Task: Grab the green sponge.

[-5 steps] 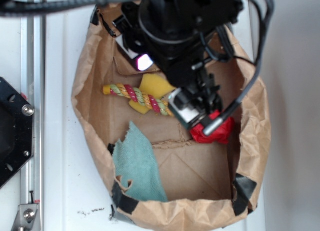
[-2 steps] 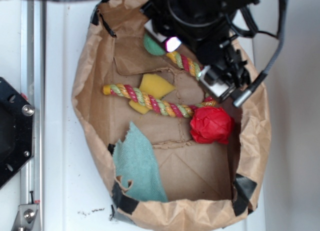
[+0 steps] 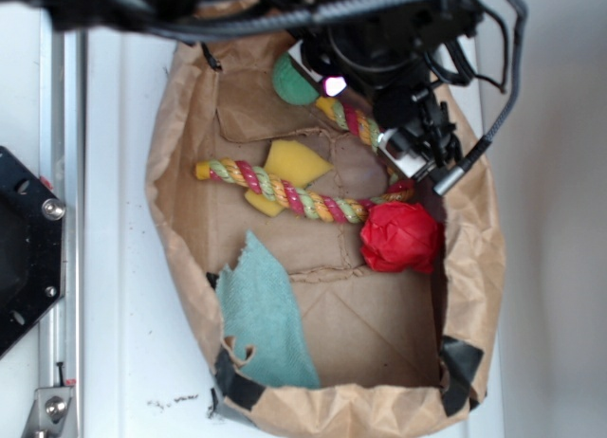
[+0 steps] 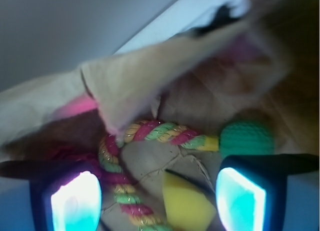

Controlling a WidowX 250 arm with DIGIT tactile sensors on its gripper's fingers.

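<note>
From the exterior view, a paper bag (image 3: pixel 180 220) lies open on the white counter (image 3: pixel 114 267); the green sponge (image 3: pixel 290 83) sits at its far end, beside the rope (image 3: pixel 285 189), with a yellow sponge (image 3: pixel 292 163), red ball (image 3: pixel 402 237) and teal cloth (image 3: pixel 266 315) nearer; the gripper (image 3: pixel 417 139) hangs right of the green sponge. From the wrist view, the gripper (image 4: pixel 159 191) is wide open, holding nothing; the green sponge (image 4: pixel 247 138) lies ahead, just above the right finger (image 4: pixel 240 197), touching the rope (image 4: pixel 155 132).

Everything lies inside the bag (image 3: pixel 171 210) on the worktop (image 3: pixel 114 267).
Sponge (image 3: pixel 292 82) at the far end beside the rope (image 3: pixel 285 190); ball (image 3: pixel 401 237) right, cloth (image 3: pixel 266 315) near-left.
</note>
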